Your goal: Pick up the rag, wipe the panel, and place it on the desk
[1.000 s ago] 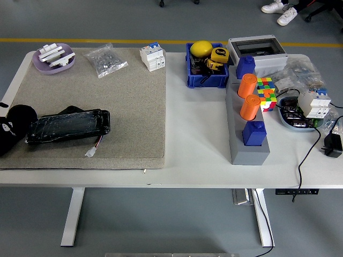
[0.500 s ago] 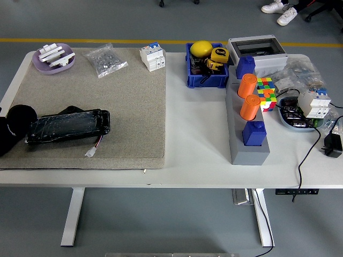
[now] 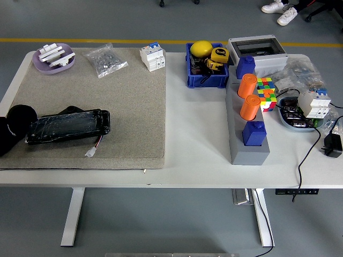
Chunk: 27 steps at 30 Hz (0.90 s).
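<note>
Left hand (image 3: 12, 128) sat out of view, fingers unreadable, likely reaching for the rag.

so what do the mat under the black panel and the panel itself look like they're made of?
Mat: grey-beige felt or foam-like pad, matte and speckled, with a soft-looking edge. Black panel: probably hard plastic or glass under crinkled glossy film, judging by its wrinkled highlights. Whether the left hand grips anything at its left end is unclear.
</note>
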Each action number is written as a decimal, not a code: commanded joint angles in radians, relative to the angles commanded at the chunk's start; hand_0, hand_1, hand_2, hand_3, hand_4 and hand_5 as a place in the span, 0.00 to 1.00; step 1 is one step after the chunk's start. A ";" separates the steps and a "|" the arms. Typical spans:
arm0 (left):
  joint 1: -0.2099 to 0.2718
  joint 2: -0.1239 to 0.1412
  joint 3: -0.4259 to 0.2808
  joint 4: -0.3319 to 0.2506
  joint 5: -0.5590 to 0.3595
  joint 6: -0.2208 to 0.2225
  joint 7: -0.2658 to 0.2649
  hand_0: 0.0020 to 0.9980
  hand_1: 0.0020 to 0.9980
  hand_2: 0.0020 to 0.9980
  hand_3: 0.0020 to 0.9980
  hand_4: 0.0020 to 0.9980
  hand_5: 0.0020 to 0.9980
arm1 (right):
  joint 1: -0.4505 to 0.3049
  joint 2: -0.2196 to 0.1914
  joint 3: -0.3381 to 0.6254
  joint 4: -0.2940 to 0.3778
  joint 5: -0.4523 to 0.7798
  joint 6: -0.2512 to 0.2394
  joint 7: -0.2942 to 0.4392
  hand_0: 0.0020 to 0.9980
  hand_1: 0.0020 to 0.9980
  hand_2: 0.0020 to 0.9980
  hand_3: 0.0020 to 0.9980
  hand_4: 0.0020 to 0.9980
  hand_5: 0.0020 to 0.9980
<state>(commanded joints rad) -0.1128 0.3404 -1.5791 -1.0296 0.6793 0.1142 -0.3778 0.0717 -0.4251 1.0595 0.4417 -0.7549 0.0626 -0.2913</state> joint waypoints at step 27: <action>-0.009 -0.019 -0.009 -0.042 0.046 -0.005 0.000 0.54 0.60 0.59 0.58 0.73 0.04 | -0.011 0.017 0.008 -0.003 0.025 0.002 0.001 0.79 0.54 0.69 0.71 1.00 0.71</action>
<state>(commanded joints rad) -0.1221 0.3218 -1.5882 -1.0719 0.7253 0.1094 -0.3779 0.0607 -0.4083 1.0677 0.4386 -0.7300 0.0648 -0.2900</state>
